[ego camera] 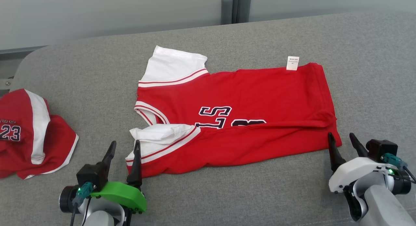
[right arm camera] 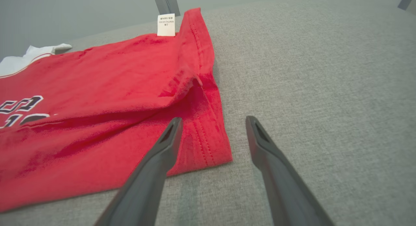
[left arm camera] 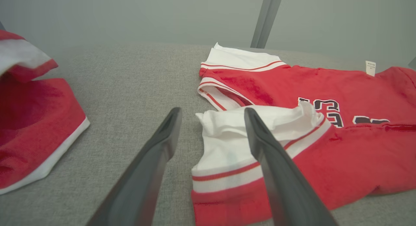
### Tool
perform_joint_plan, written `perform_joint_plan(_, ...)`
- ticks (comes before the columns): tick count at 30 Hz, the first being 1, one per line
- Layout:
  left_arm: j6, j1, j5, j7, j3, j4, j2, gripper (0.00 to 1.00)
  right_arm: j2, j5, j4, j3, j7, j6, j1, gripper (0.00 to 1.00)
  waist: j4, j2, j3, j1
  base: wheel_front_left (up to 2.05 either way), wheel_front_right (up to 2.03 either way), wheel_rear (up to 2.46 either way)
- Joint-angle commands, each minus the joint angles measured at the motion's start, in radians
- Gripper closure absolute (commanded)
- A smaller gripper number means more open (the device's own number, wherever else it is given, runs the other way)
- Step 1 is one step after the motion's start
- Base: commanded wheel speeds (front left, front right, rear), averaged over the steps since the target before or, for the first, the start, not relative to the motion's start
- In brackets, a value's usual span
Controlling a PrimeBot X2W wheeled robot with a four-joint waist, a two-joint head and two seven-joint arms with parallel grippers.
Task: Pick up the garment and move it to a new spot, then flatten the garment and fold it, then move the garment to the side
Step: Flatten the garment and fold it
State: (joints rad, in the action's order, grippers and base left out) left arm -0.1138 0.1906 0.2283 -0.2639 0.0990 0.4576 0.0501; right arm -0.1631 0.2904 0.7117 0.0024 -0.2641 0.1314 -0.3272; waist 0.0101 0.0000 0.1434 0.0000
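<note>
A red jersey [ego camera: 247,99] with white sleeves and black lettering lies sideways on the grey surface, its near long edge folded up over the lettering. My left gripper [ego camera: 125,145] is open at the jersey's near left corner, beside the crumpled white sleeve [left arm camera: 234,135]; one finger overlaps the sleeve in the left wrist view. My right gripper [ego camera: 342,137] is open at the near right hem corner [right arm camera: 211,151], its fingers either side of that corner and holding nothing. A white label [ego camera: 292,63] sticks out at the far edge.
A second red and white garment [ego camera: 29,135] with the number 23 lies bunched at the left edge of the grey cushioned surface [ego camera: 373,73]. Grey posts [ego camera: 235,6] stand behind the surface's far edge. Bare surface extends to the right of the jersey.
</note>
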Motion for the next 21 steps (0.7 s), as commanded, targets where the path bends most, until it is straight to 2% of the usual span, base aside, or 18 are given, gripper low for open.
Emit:
perform_joint_plan(1, 0.009, -0.020, 0.000, 0.000, -0.005, -0.005, 0.002, 0.00, -0.007, -0.006, 0.005, -0.008, 0.000, -0.001, 0.015, 0.00, 0.000, 0.0000, -0.001, 0.0000, 0.00, 0.00, 0.00)
perform_joint_plan(19, 0.009, -0.033, 0.007, 0.000, -0.003, -0.002, 0.002, 0.00, 0.007, -0.026, 0.097, -0.029, 0.000, -0.001, -0.023, 0.00, 0.048, 0.0000, 0.042, 0.0000, 0.00, 0.00, 0.00)
perform_joint_plan(20, 0.009, -0.034, 0.006, 0.000, -0.004, 0.000, 0.002, 0.00, 0.009, -0.028, 0.104, -0.025, 0.000, -0.001, -0.022, 0.06, 0.049, 0.0000, 0.042, 0.0000, 0.00, 0.00, 0.00)
perform_joint_plan(21, 0.009, -0.035, 0.003, 0.000, -0.006, 0.003, 0.002, 0.00, 0.009, -0.027, 0.108, -0.023, 0.001, -0.001, -0.020, 0.26, 0.050, 0.0000, 0.043, 0.0000, 0.00, 0.00, 0.00)
